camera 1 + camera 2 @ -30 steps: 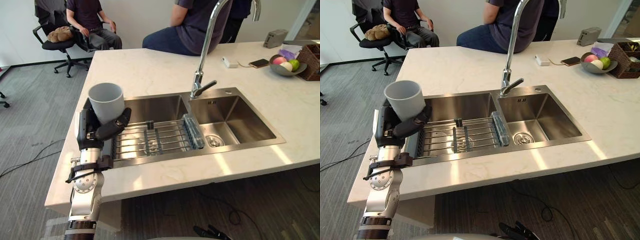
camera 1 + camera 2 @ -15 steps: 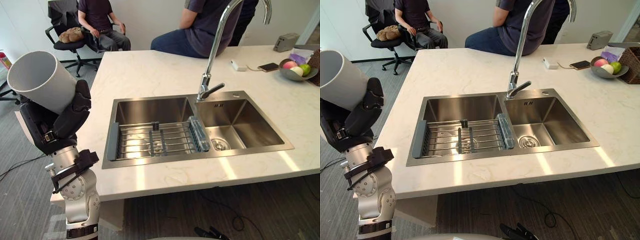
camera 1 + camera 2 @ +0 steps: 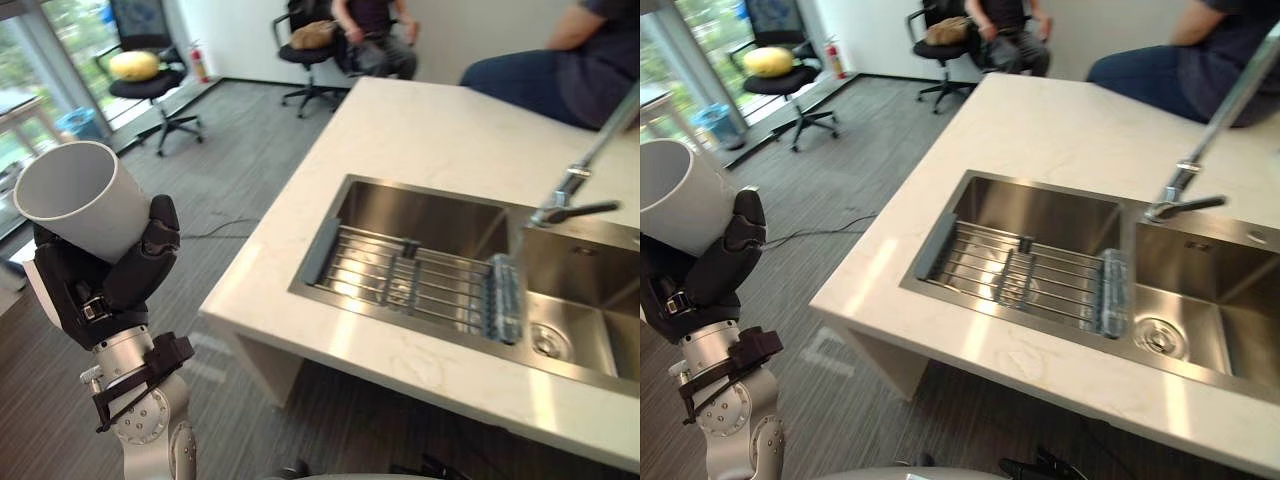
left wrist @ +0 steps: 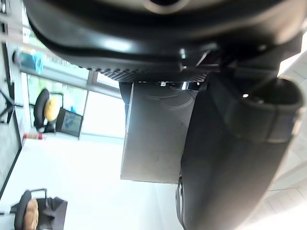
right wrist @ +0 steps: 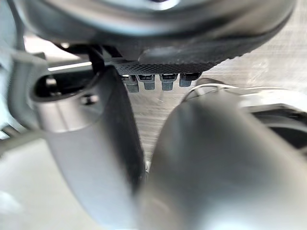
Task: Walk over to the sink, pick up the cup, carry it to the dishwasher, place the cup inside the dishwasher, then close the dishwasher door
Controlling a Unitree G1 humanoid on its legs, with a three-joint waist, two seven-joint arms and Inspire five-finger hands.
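A pale grey cup point(image 3: 80, 200) is held tilted in my left hand point(image 3: 110, 275), whose dark fingers and thumb curl round its lower part. Hand and cup are raised over the floor, well left of the white counter point(image 3: 400, 130) and its corner. The left wrist view shows the cup's side point(image 4: 156, 132) pressed beside my thumb point(image 4: 230, 158). The steel sink point(image 3: 420, 215) with its wire rack point(image 3: 420, 285) lies to the right. My right hand point(image 5: 96, 143) shows in the right wrist view, thumb out, holding nothing.
A faucet point(image 3: 580, 190) stands between the two sink basins. Office chairs point(image 3: 150, 90) stand on the grey carpet at the back left. One person point(image 3: 370, 30) sits on a chair at the back, another point(image 3: 560, 70) beside the counter's far side.
My left hand lifted the cup from the sink's left edge up and away to the left. The camera has since swung left, so the counter and sink sit further right.
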